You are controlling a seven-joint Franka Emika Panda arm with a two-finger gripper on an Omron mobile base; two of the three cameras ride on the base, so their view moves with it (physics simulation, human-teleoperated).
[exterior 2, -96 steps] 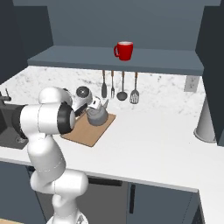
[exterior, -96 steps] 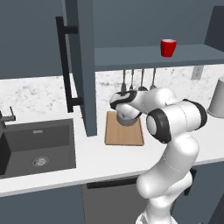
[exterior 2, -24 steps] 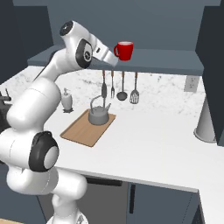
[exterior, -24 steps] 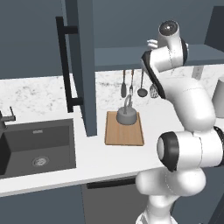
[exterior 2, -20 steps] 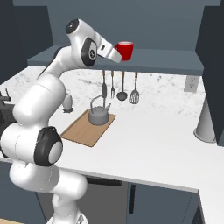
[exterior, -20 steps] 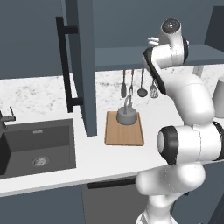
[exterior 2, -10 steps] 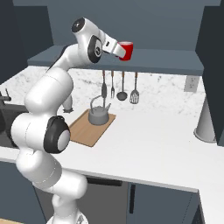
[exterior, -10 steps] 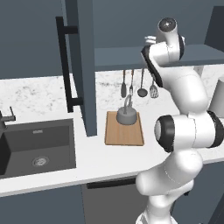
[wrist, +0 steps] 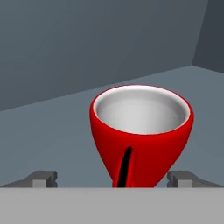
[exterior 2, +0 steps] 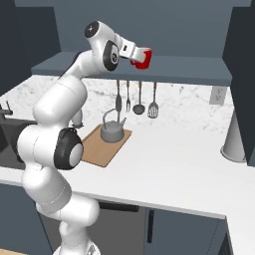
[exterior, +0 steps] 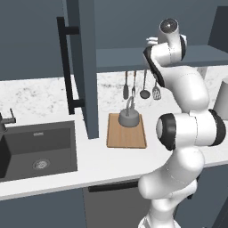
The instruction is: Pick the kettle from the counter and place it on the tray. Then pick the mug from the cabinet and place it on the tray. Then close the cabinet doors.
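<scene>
On the cabinet (exterior 2: pixel 199 69) shelf, red mug (wrist: pixel 141 133) upright, handle facing camera, between spread-open hand (wrist: pixel 113 178) fingers.

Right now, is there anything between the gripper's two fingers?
Yes: in the hand view the red mug sits between the fingertips, handle facing the camera. The open gripper straddles it on the cabinet shelf, not yet closed.

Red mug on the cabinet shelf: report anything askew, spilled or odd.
Nothing stands out. The small red mug stands upright on the dark slate-blue cabinet shelf, looks empty, and sits between the open gripper fingertips.
</scene>
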